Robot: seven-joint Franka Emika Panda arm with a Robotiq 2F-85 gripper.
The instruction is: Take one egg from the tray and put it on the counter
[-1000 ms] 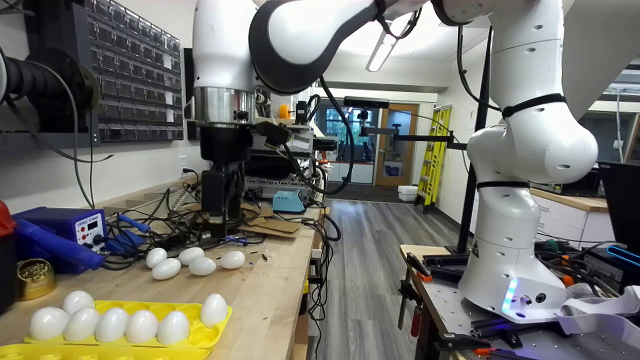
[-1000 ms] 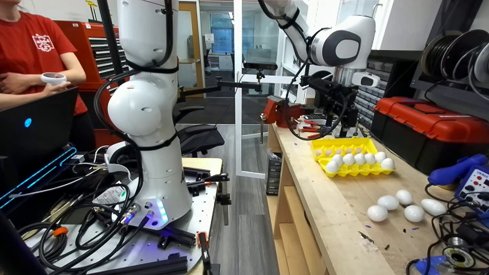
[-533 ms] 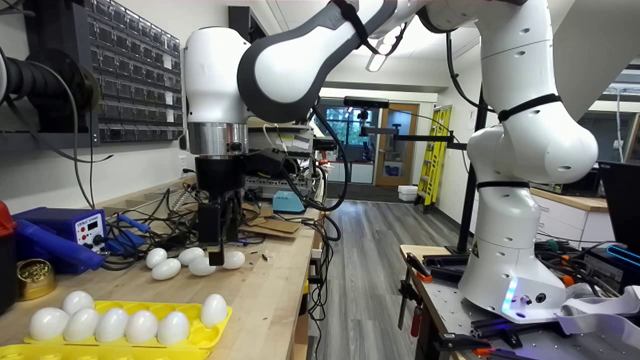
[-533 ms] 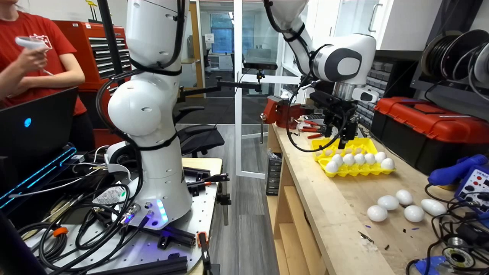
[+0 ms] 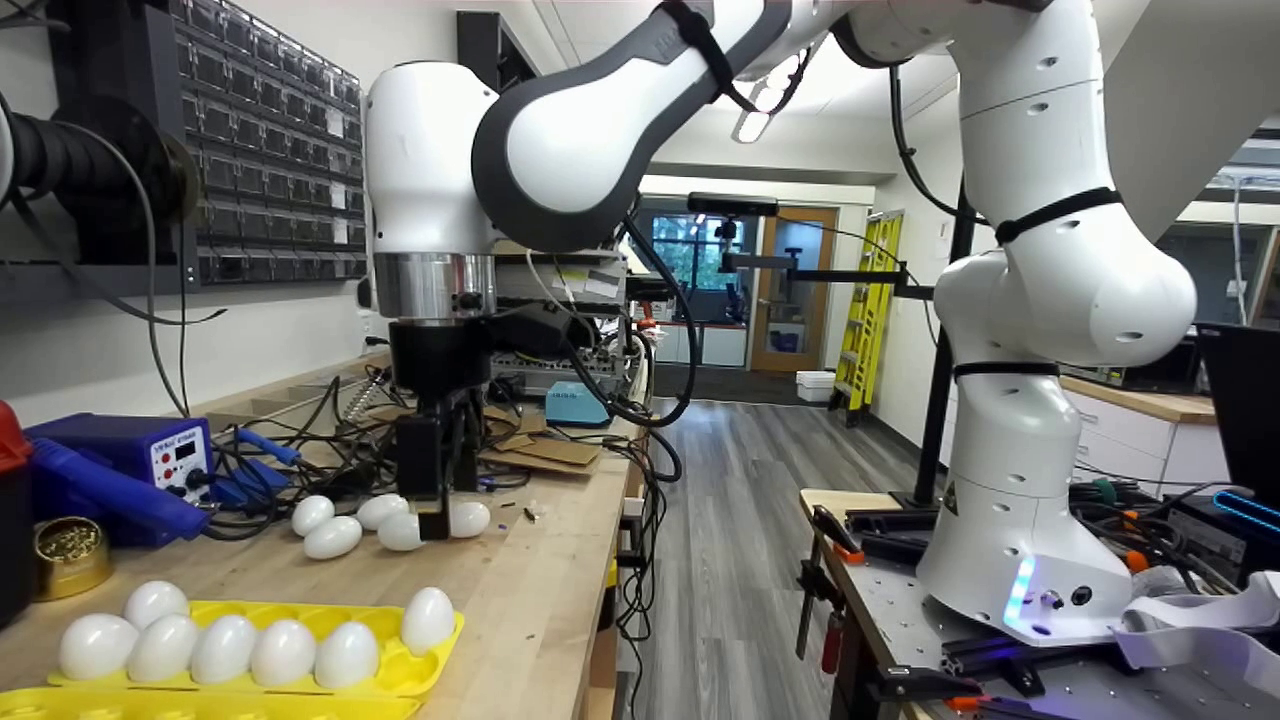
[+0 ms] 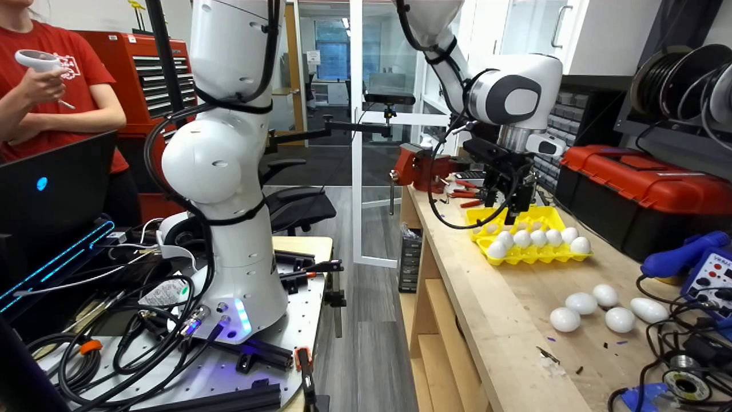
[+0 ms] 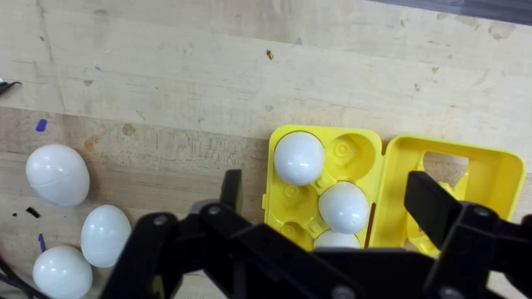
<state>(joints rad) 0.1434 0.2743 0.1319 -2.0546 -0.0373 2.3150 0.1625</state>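
Lower in both exterior views than a second ago, my end effector (image 7: 326, 193) has come down toward the bench (image 7: 174, 62), while the tray (image 7: 353, 160) lies where it did. The fingers (image 7: 430, 207) stand well apart with nothing held; in the wrist view one shows beside the tray, the other over its opened lid (image 7: 496, 182). The egg (image 7: 299, 158) I would pick sits in the tray's corner cup closest to the bench's aisle-side edge, away from the lid; in an exterior view the tray lies toward the bench's far corner, near a red vise (image 6: 424, 169). Five loose eggs (image 6: 620, 320) rest farther along from that corner.

I judge the egg light, stiff and slick: its surface shines, and a faint seam on the loose ones hints at moulded plastic. I'd still squeeze as if it could crack. My hold would be around the widest girth, fingers level, closing parallel to the aisle-side edge, one outside the tray's rim, the other down in the neighbouring cup. Pinching the tapered top would likely shoot it free. Set down near that edge, it may roll off.
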